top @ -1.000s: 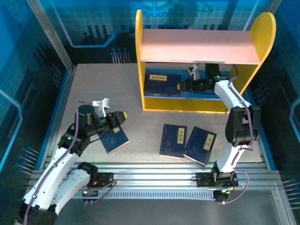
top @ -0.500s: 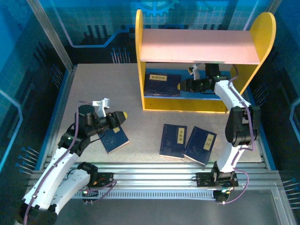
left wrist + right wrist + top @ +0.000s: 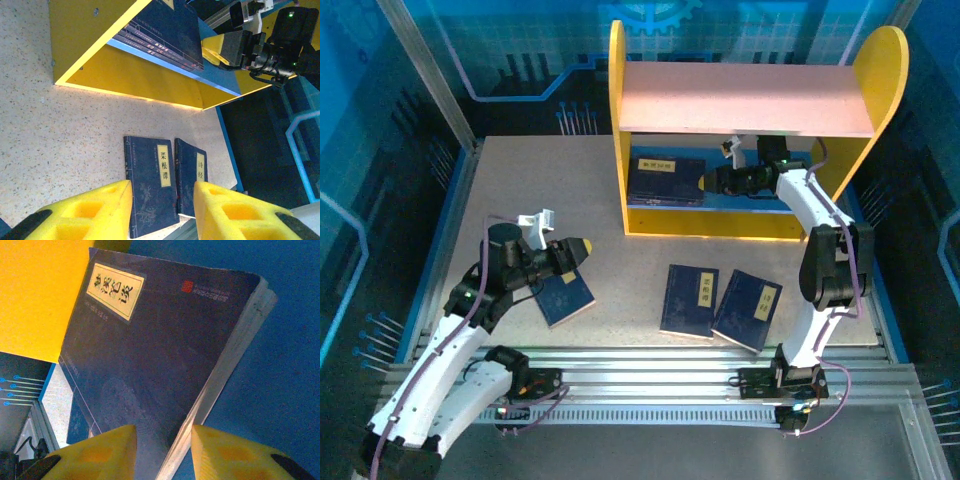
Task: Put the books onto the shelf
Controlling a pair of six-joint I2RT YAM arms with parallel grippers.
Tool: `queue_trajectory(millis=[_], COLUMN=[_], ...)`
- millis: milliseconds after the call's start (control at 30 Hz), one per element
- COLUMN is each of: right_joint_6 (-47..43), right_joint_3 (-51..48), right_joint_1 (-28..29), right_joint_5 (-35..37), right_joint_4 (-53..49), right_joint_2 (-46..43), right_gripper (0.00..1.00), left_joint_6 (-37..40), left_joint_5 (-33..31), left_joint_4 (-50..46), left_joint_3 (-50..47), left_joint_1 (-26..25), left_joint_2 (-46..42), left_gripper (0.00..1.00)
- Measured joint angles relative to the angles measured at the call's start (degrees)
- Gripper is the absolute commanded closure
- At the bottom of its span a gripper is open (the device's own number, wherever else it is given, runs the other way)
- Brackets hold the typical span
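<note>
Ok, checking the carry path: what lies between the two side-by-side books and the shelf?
Bare table between the books and the shelf, seen in the top view.

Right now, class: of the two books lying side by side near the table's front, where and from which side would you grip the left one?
Probably its left long edge, coming in low from the left. The left book lies flat and thin, so only an edge can be pinched; the neighbouring book crowds its right side, while the table left of it is bare.
</note>
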Motion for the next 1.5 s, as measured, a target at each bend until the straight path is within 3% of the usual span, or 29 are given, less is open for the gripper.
queue_trajectory(millis=[1500], right_joint_6=[-0.1], right_joint_3=[4.9], right_joint_1=[0.9], right_joint_5=[-0.1], right_joint_4=[-0.8], right_joint_2=[3.5], right_gripper=[0.65], left_joint_6=[0.0], left_joint_5=[0.0], left_joint_4=[0.1], left_joint_3=[0.0], left_joint_1=[0.5], left_joint_2=[1.5], left_gripper=[0.62])
